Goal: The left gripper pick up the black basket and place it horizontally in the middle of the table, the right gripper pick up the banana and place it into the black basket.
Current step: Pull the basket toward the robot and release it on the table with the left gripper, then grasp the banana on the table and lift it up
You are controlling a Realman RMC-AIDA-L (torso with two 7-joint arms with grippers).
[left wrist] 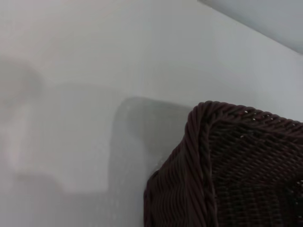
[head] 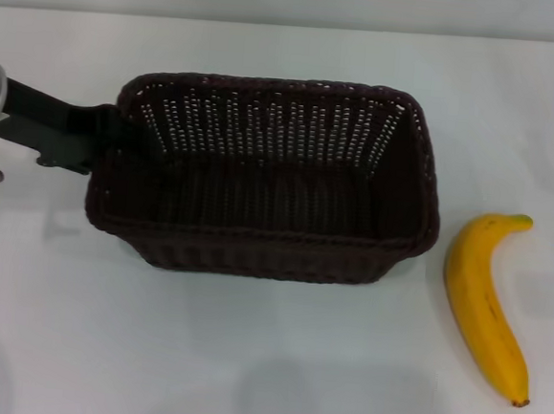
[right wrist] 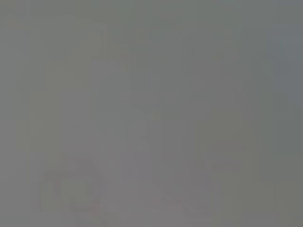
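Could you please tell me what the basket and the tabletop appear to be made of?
The black basket looks like woven wicker or rattan, possibly synthetic: dark brown-black strands, slotted sides, braided rim, slight sheen. The table seems a smooth white laminate or similar, faintly glossy, showing soft shadows.

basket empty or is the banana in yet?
Empty. The black basket shows only bare woven floor; the banana lies on the table outside its right end, apart from it.

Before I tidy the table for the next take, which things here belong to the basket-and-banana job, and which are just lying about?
In the job:
- black basket, lying crosswise mid-table
- banana, on the table beside the basket's right end, not yet inside
- left gripper at the basket's left end

Lying about:
- nothing else in view; the right gripper is out of sight
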